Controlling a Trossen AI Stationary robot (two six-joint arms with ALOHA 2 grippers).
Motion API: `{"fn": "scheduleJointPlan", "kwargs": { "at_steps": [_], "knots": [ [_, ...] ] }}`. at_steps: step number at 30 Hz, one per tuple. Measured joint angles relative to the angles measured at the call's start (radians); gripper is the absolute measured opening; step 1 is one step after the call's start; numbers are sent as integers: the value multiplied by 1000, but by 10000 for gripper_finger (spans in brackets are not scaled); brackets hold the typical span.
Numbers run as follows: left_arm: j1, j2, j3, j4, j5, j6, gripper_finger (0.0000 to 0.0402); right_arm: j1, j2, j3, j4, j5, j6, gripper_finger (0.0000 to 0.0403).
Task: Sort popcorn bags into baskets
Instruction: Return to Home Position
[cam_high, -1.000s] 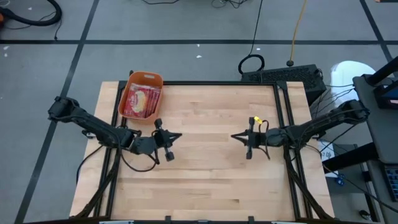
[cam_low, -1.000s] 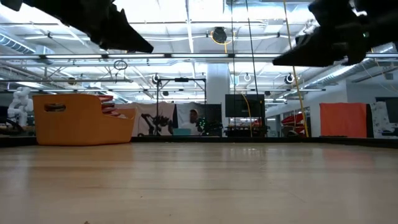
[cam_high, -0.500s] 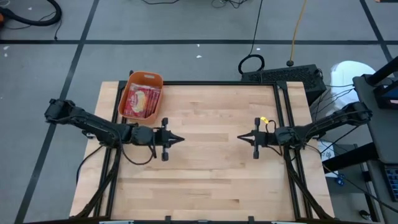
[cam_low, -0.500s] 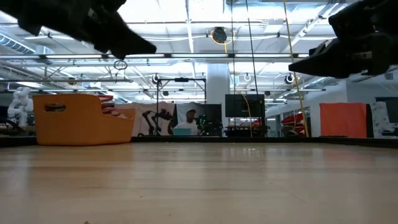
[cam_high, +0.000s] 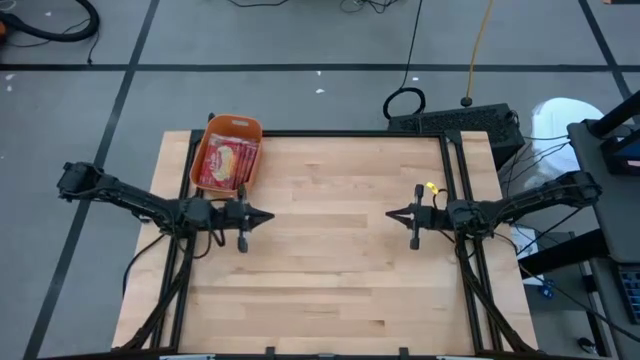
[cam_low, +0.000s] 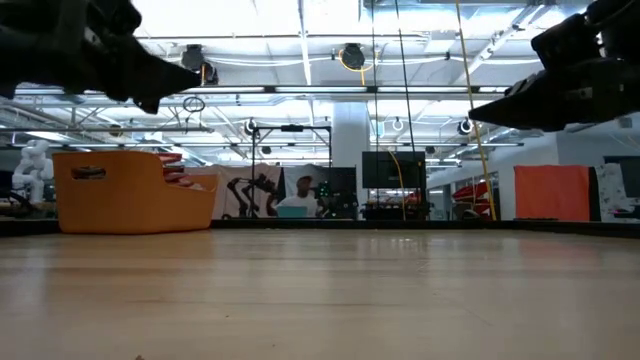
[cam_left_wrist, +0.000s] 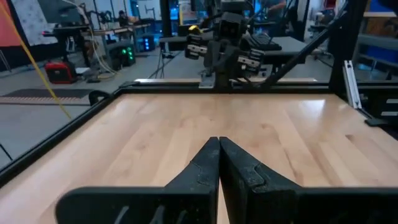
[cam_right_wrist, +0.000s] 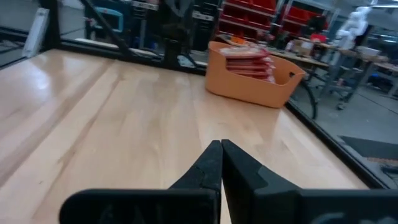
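Note:
An orange basket (cam_high: 228, 155) stands at the table's far left corner, with red popcorn bags (cam_high: 225, 162) stacked inside it; the right wrist view shows the basket (cam_right_wrist: 252, 81) and the bags (cam_right_wrist: 247, 61) rising above its rim. My left gripper (cam_high: 268, 215) hovers shut over the table's left part, just near of the basket, pointing level toward the right. My right gripper (cam_high: 390, 214) hovers shut over the right part, pointing level toward the left. Neither holds anything; their shut fingers show in the wrist views (cam_left_wrist: 219, 149) (cam_right_wrist: 221, 149).
Bare wooden tabletop (cam_high: 330, 250) lies between the two grippers. A black frame rail (cam_high: 350, 133) runs along the table's far edge and sides. A keyboard (cam_high: 455, 122) and cables lie beyond the far right corner. In the low view the basket (cam_low: 130, 190) stands at far left.
Both arms have drawn back a little. My left gripper has gone toward the table's left edge and swung from slanting to level, pointing right. My right gripper has gone toward the right edge. Both stayed shut and empty. The basket and bags have kept still.

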Motion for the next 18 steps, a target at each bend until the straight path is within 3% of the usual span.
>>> {"fn": "scheduleJointPlan", "kwargs": {
  "at_steps": [5, 18],
  "knots": [
    [-12, -62, -71, 64, 10, -3, 10, -36, -68, -1, -71, -98, 3, 0],
    [-33, -135, -141, 76, 11, 0, 10, -86, -265, -3, -245, -126, 23, 0]
  ]
}}
